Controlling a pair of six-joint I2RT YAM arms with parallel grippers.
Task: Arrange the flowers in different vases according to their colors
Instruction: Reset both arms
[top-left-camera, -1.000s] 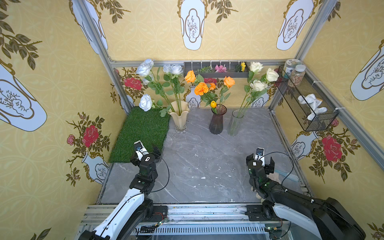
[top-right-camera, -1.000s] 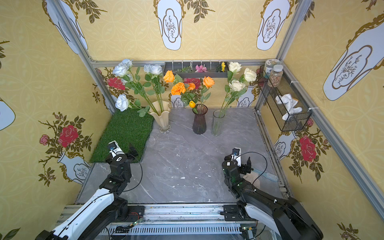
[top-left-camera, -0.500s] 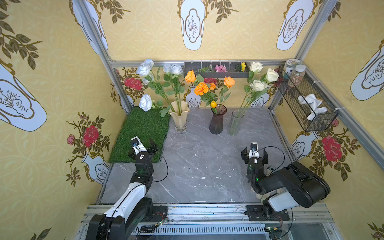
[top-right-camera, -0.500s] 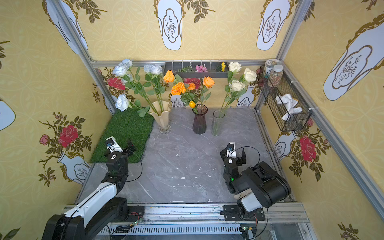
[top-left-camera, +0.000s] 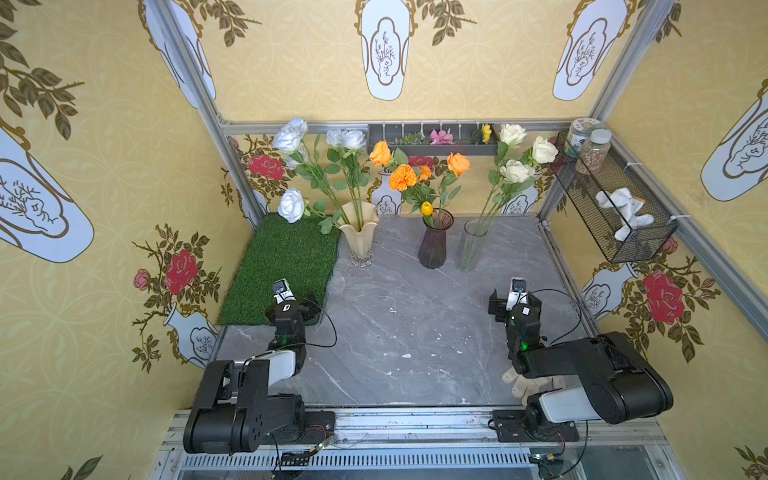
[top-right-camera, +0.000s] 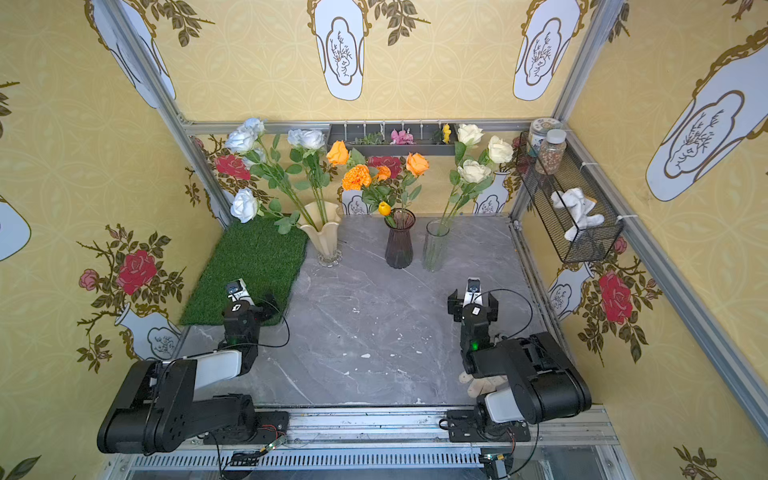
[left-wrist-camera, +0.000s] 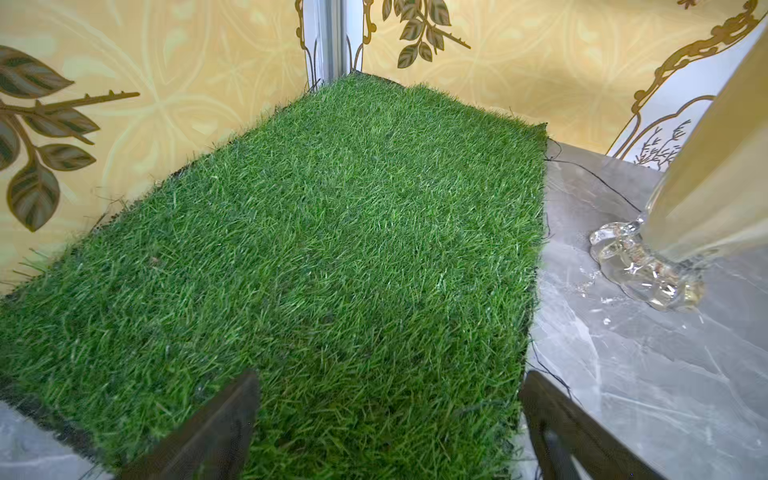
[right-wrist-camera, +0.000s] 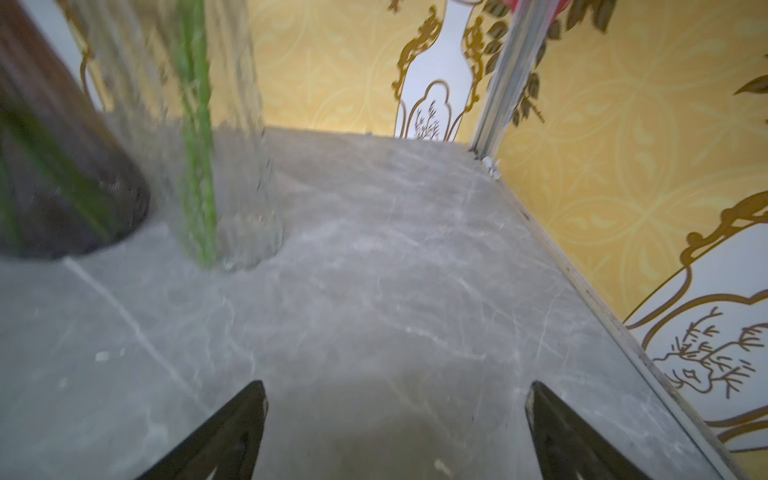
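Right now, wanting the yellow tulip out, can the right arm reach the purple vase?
Probably yes: the right claw is open, bare marble lies between it and the purple vase; the clear vase beside it may crowd the approach.

Green artificial grass mat (top-left-camera: 286, 266) lies flat on the grey marble tabletop (top-left-camera: 415, 332), in the far left corner, edges along both walls. Black wire basket (top-left-camera: 586, 199) hangs on the right wall. At its far end: patterned-lid jar (top-left-camera: 579, 139) and grey-lid jar (top-left-camera: 592, 157) with brownish fill; white cloth bundle (top-left-camera: 623, 212) nearer. Dark trough (top-left-camera: 432, 148) on the back wall holds a pink sprig (top-left-camera: 441, 136) and a yellow sprig (top-left-camera: 486, 132). Beige glove-like item (top-left-camera: 519, 386) on the tabletop's near right, partly hidden. White specks mid-tabletop. Yellow wallpaper, printed red roses (top-left-camera: 180, 270).
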